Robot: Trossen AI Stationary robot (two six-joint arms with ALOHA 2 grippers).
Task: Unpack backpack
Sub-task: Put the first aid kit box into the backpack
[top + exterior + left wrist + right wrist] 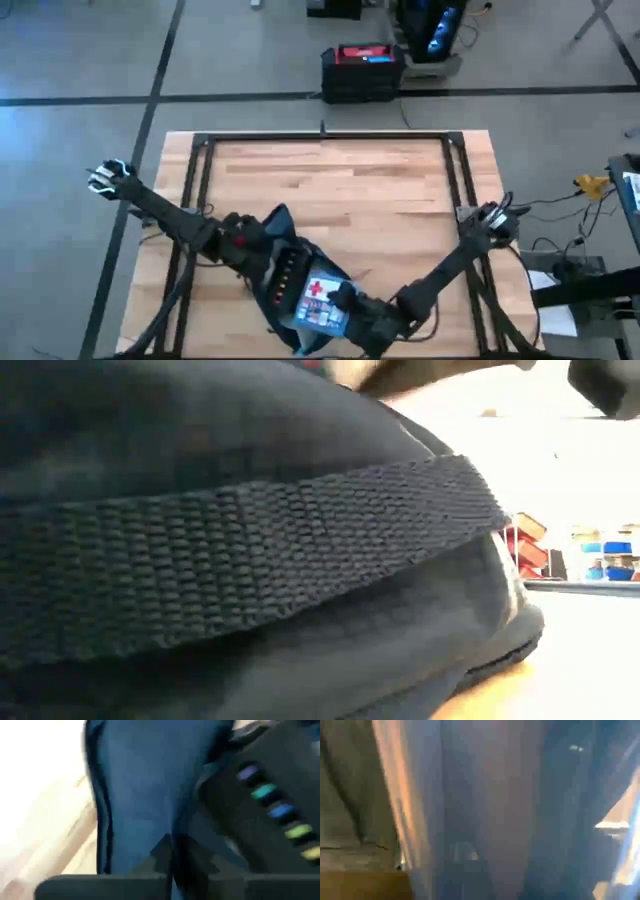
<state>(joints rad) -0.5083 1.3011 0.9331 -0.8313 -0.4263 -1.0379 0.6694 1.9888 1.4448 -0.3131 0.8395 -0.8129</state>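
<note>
The dark navy backpack (282,228) lies at the table's near middle, and its webbing strap (250,550) fills the low view. In its opening lie a blue-white box with a red cross (318,302) and a dark flat item with a row of coloured dots (284,280) (272,807). My left gripper (262,262) (170,857) reaches in from the left and is shut at the backpack's left side. My right gripper (352,308) comes in from the right, beside the box. Blurred fabric fills its wrist view. My left gripper pinches a fold of the backpack's blue fabric (167,832) between its two fingers, at the edge of the opening beside the dotted item. The fingers slant down from the table's left. The fabric rises from the fingers in a ridge, and the rest of the bag lies on the table.
A black metal frame (320,138) borders the wooden tabletop. Bare wood (330,190) stretches across the far half. A black and red case (362,68) stands on the floor past the far edge. Cables and a yellow plug (590,185) lie off to the right.
</note>
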